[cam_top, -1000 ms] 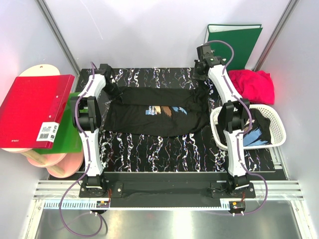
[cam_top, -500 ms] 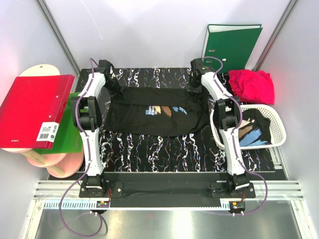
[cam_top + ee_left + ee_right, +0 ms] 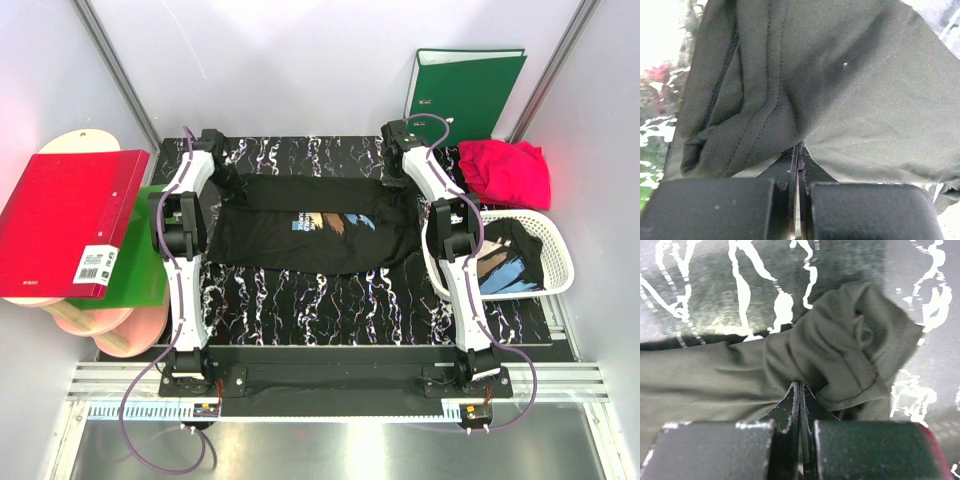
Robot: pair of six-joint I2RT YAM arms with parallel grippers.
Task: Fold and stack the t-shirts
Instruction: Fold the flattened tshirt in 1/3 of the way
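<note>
From above, a black t-shirt (image 3: 315,225) is seen spread flat across the middle of the marbled black table (image 3: 300,300), its tan, white and blue chest print (image 3: 333,222) facing up. The left gripper (image 3: 228,180) is set at the shirt's far left corner and the right gripper (image 3: 396,178) at its far right corner, but the jaws cannot be made out at that distance. They are shown only by the wrist cameras. In the left wrist view the left gripper (image 3: 798,150) is seen clenched, jaws pressed together on a stitched fold of the black t-shirt (image 3: 840,90), which fills nearly the whole frame. In the right wrist view the right gripper (image 3: 800,387) is likewise clamped on a bunched, hemmed edge of the black t-shirt (image 3: 840,360), with bare marbled table (image 3: 715,280) visible beyond it. Only the overhead view takes in the rest: a crimson t-shirt (image 3: 510,170) heaped at the far right, a white basket (image 3: 555,240) just beside it holding a second black t-shirt (image 3: 510,262), a green binder (image 3: 465,90) standing at the back wall, and a red binder (image 3: 65,225) off the table's left side.
</note>
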